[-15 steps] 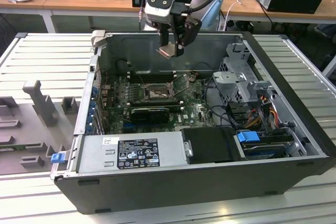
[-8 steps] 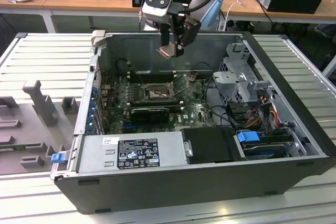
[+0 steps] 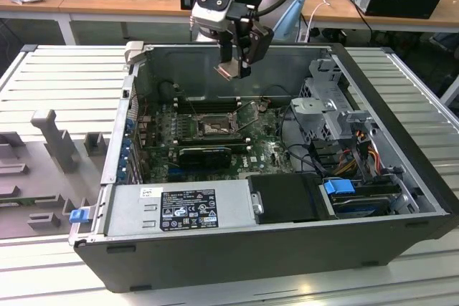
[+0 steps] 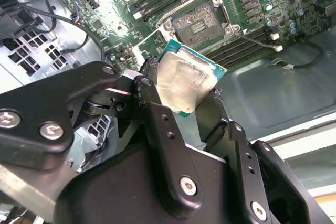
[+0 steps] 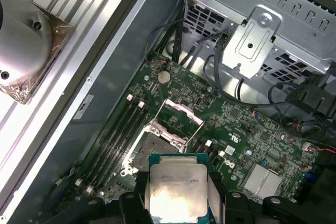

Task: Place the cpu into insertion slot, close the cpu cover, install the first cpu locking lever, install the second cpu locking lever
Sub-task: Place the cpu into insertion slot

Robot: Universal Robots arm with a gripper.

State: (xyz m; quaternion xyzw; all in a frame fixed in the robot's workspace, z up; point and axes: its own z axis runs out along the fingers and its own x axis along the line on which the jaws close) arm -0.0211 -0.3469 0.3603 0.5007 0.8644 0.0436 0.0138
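My gripper [image 3: 233,69] hangs above the open computer case, shut on the cpu [image 3: 229,71], which it holds by two opposite edges. In both wrist views the cpu [image 4: 186,85] [image 5: 176,190] shows its pale silver top and sits between the black fingers [image 4: 152,103]. The insertion slot [image 3: 213,127] [image 4: 197,22] [image 5: 152,145] lies bare on the green board below, some way under the chip. The cpu cover [image 5: 182,113] stands swung up at one edge of the slot. A thin locking lever [image 4: 260,40] sticks out beside the slot.
Long black memory slots [image 3: 204,104] run behind the socket and a black graphics card [image 3: 204,154] lies in front of it. A power supply [image 3: 179,206] fills the near side. The drive cage [image 3: 326,105] and cables stand at the exterior view's right.
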